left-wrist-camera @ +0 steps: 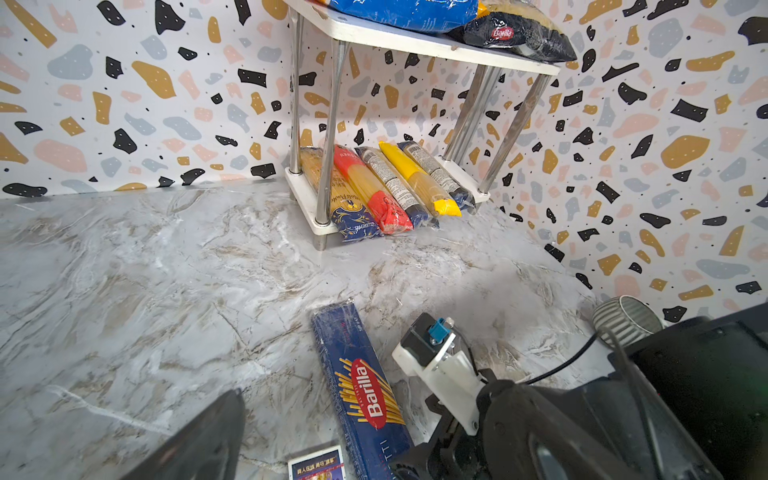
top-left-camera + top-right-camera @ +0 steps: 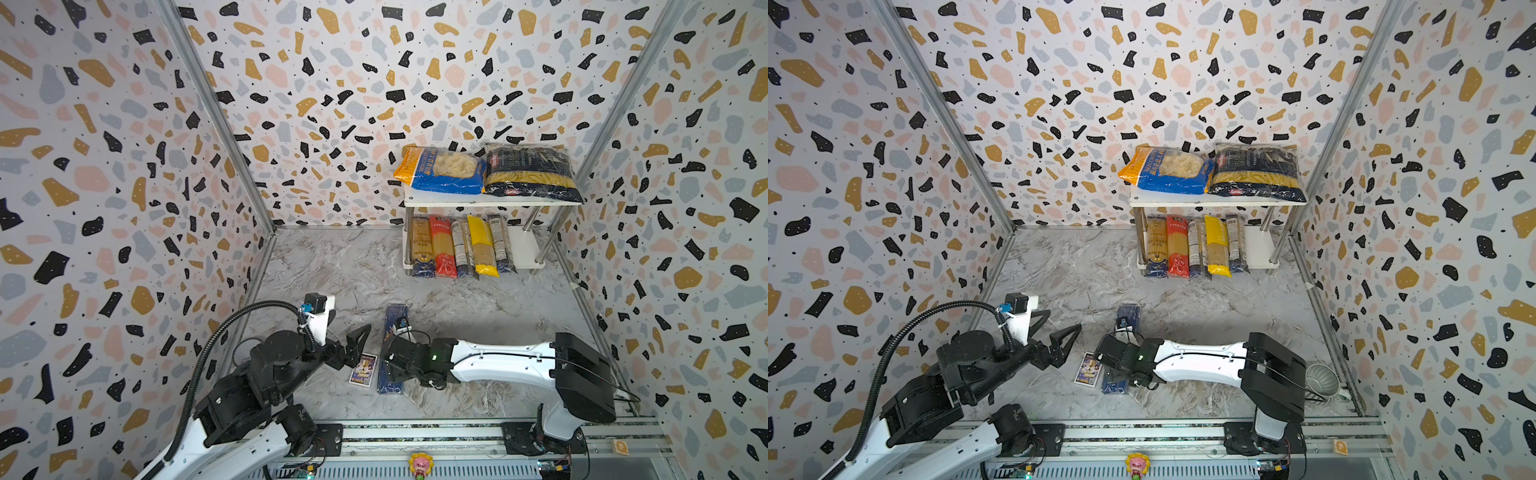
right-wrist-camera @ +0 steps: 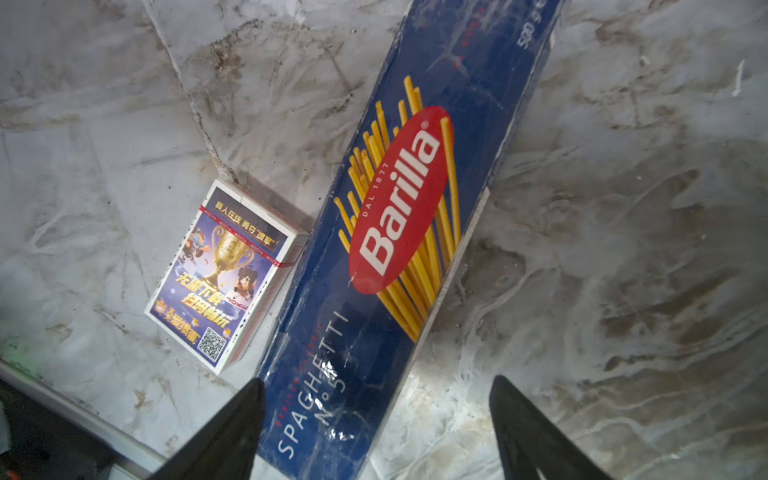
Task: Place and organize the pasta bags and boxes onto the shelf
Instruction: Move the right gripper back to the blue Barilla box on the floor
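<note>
The Barilla spaghetti box [image 3: 399, 232] is lying flat on the marble tabletop [image 2: 332, 270], well in front of the shelf [image 2: 490, 202]. The right gripper [image 3: 376, 382] is straddling the box's end farthest from the shelf, with its jaws spread wider than the box and not clamping it. The left gripper [image 2: 1064, 320] is hanging wide open and empty.

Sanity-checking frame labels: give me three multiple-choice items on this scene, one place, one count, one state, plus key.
1. How many spaghetti packs lie on the shelf's lower board? A) three B) five C) seven
2. Where is the Barilla box? A) on the upper board B) in the air C) on the table, beside the picture card
3. The right gripper is: A) open, astride the box's end B) shut on the card C) shut on the box
Key: 1 B, five side by side; 2 C, flat on the marble; 3 A, a gap beside one finger.
</note>
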